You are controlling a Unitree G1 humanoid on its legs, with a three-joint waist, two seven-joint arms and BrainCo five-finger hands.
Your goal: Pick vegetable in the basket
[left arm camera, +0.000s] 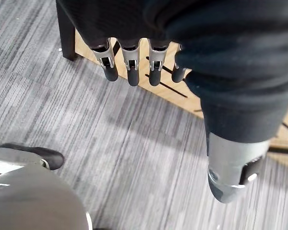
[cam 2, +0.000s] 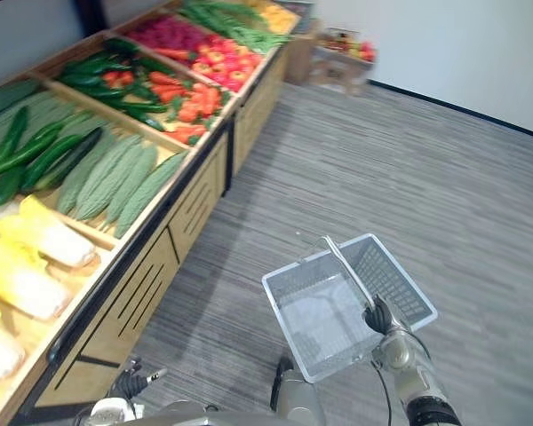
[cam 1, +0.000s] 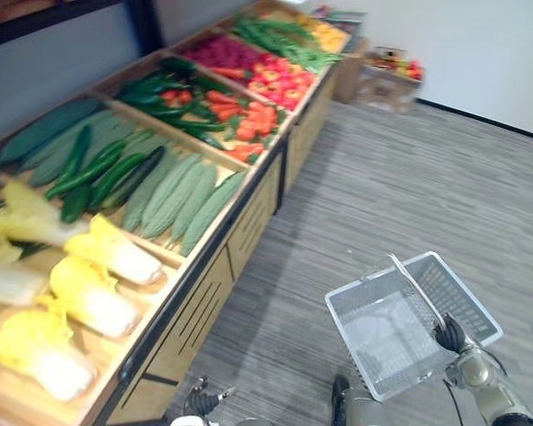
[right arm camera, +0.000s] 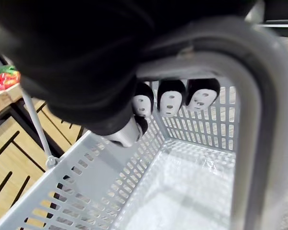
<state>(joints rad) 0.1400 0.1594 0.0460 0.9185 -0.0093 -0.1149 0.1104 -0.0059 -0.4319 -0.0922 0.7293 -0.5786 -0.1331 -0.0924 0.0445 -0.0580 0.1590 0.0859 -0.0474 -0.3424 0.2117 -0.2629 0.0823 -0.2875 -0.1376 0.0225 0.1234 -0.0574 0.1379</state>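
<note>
The wooden stand (cam 1: 249, 226) holds yellow cabbages (cam 1: 89, 297) in its near compartment, then smooth cucumbers (cam 1: 98, 173) and ridged gourds (cam 1: 182, 197). The left robot hand (left arm camera: 133, 62) hangs with fingers loosely straight over grey carpet (left arm camera: 110, 143). The right robot hand (cam 1: 450, 335) curls round the handle (cam 1: 417, 288) of a slotted grey plastic basket (cam 1: 457, 297), its floor bare.

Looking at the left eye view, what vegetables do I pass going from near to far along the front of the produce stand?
napa cabbages → pale green gourds → carrots → red and yellow round produce → long green stalks → yellow produce
</note>
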